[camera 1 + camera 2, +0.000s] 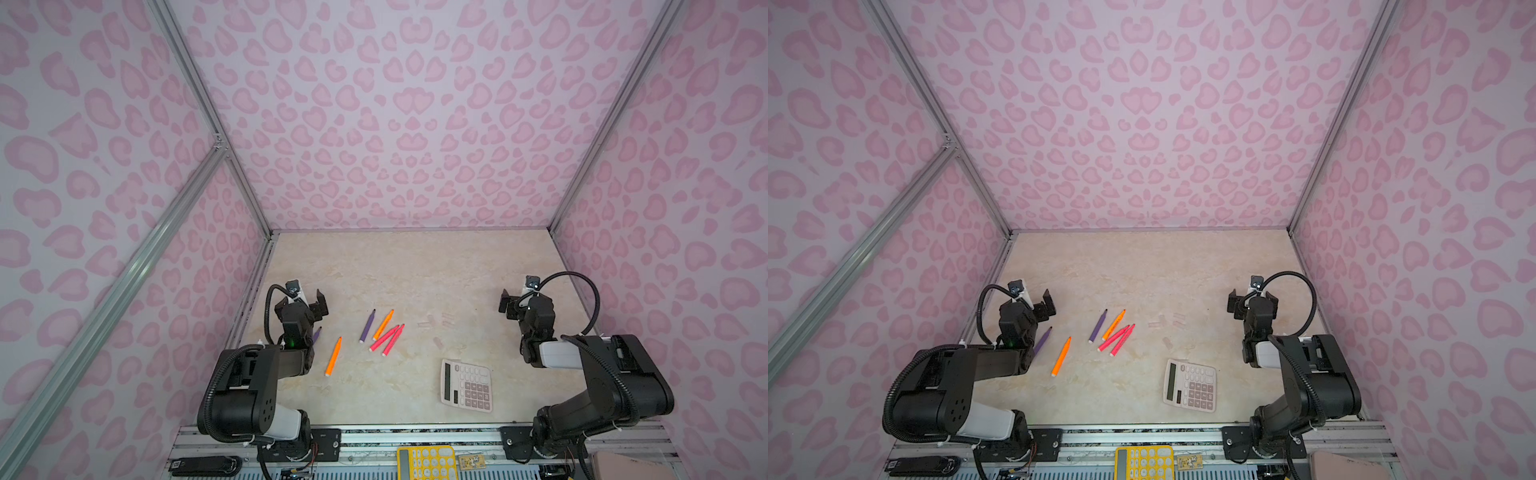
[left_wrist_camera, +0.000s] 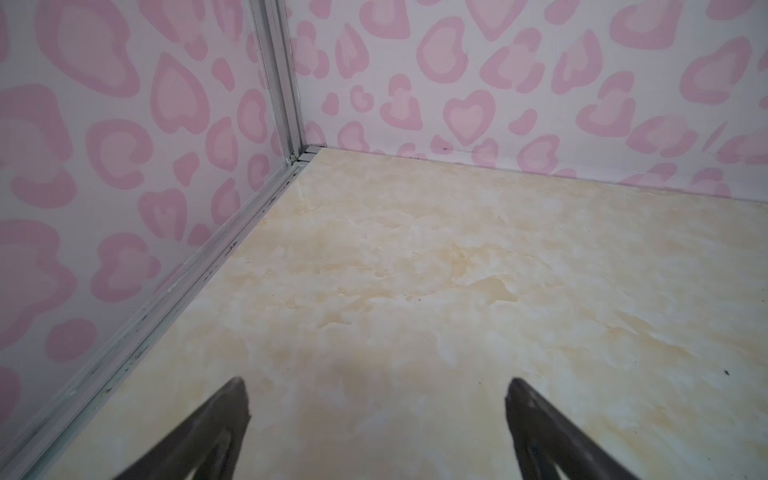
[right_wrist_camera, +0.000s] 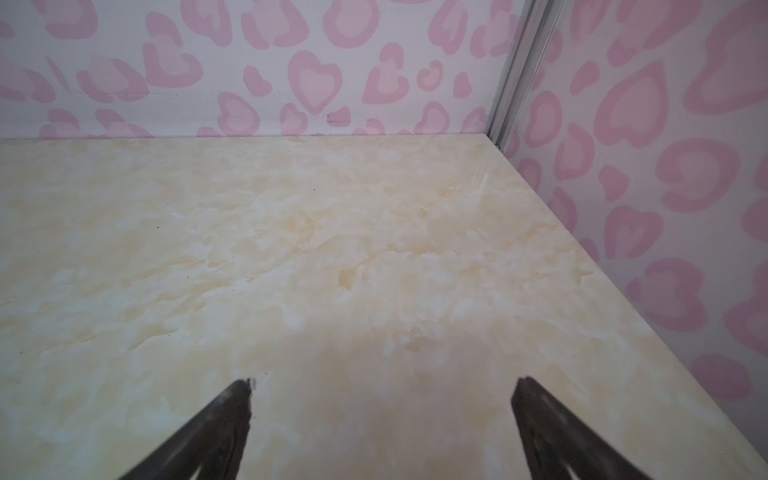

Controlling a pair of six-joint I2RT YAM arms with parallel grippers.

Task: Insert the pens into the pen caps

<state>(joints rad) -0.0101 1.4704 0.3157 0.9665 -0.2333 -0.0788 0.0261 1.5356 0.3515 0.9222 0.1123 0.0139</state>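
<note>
Slim orange, pink-red and purple marker pens (image 1: 383, 325) mid-table, faint clear plastic caps (image 1: 447, 322) at their 3 o'clock, left gripper (image 2: 376, 386) and right gripper (image 3: 384, 384) spread wide, holding nothing.

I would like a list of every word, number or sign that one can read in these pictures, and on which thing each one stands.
No text is readable in any view.
On the pale calculator: key marks, too small and blurred.
On the yellow calculator: key marks, blurred.
On the orange pen in the cluster: dark print along the barrel, unreadable.
On the black device by the front rail: a white label, unreadable.
</note>
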